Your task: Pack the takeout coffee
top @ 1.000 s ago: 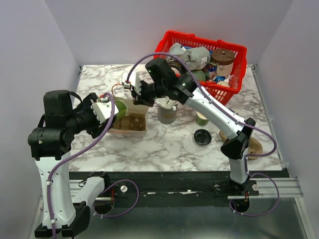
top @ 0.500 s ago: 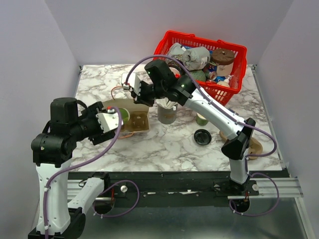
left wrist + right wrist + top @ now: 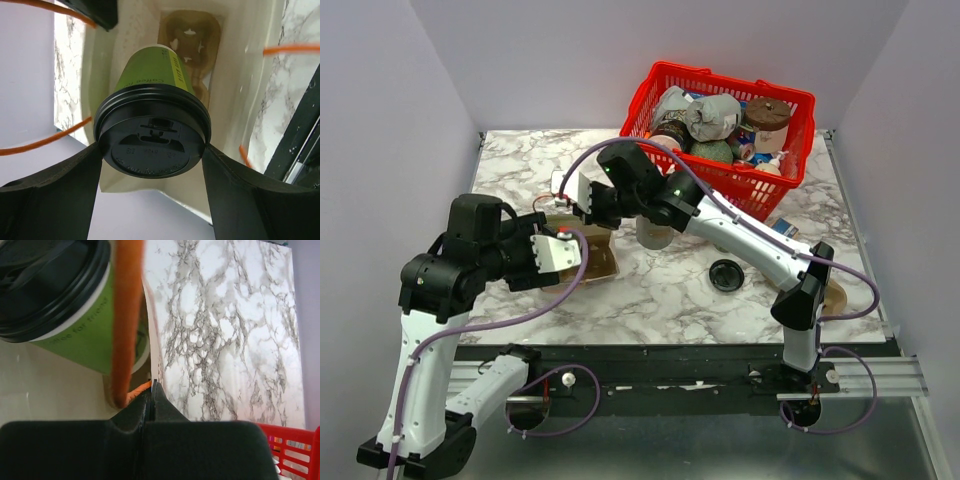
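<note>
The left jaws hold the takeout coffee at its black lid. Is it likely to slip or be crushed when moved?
The takeout coffee is probably stiff where the left gripper clamps it, because the jaws sit on the rim of the black lid. That smooth plastic may slip, or the lid might pop off. Its paper wall below would likely dent if squeezed.

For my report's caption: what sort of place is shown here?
Probably a robot test cell, not a café: two arms bolted to a metal rail, plain walls closing in a marble-pattern table, and a red basket heaped with mixed props.
</note>
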